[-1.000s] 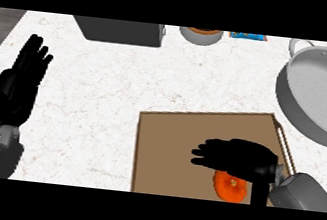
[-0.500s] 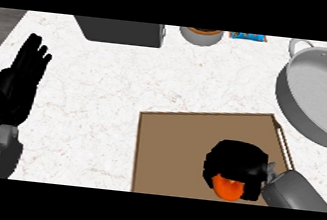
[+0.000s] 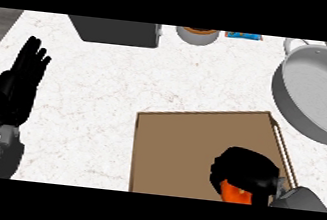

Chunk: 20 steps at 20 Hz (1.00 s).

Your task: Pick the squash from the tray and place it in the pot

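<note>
The orange squash (image 3: 233, 193) lies on the brown tray (image 3: 177, 148) near its lower right part, mostly hidden. My right hand (image 3: 244, 169) sits on top of it with fingers curled round it. The grey pot (image 3: 322, 93) stands at the right edge of the counter, beyond the tray's far right corner. My left hand (image 3: 16, 86) rests open at the left edge, fingers pointing up, far from the tray.
A dark grey box (image 3: 115, 30) stands at the back of the counter. Next to it is a small grey cup with a brown inside (image 3: 197, 35), then a blue item (image 3: 244, 35). White counter lies between my left hand and the tray.
My right hand has drawn back toward me and its fingers have curled over the squash, hiding most of it. The left hand has not moved.
</note>
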Tool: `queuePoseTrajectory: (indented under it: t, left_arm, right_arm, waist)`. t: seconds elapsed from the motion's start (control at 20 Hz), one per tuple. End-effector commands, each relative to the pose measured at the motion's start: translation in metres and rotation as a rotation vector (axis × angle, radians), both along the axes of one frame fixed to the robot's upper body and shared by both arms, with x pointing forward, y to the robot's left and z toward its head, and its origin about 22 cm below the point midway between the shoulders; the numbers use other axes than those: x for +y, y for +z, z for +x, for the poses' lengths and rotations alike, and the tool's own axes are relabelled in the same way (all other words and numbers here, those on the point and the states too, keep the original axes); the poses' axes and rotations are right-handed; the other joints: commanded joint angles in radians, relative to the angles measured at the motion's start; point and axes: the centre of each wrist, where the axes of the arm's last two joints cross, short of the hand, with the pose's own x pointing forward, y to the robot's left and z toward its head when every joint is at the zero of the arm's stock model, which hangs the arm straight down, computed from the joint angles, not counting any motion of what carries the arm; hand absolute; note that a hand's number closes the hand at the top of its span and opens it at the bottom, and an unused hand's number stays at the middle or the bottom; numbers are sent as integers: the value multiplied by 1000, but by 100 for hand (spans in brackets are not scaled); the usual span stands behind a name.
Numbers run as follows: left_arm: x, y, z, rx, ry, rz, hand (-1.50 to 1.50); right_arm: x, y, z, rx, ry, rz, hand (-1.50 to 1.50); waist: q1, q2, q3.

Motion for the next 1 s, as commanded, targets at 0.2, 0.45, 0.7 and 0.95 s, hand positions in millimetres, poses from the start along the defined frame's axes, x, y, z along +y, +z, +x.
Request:
queuePoseTrajectory:
  t: [0.2, 0.45, 0.7, 0.95]
  left_arm:
    - [12, 6, 5, 7, 30, 4, 0]
    - [12, 9, -6, -6, 28, -4, 0]
    - [12, 10, -4, 4, 28, 8, 0]
    - [6, 0, -4, 2, -3, 1, 0]
  right_arm:
    - [-24, 7, -69, -17, -450, 62, 150]
    - [-43, 54, -81, -146, -647, 377, 150]
    - [-52, 103, -110, -320, -800, 584, 150]
    - [-81, 135, -106, -413, -950, 740, 150]
  waist:
    - [-38, -2, 1]
    - [-40, -6, 1]
    - [-43, -5, 2]
    - [-3, 6, 2]
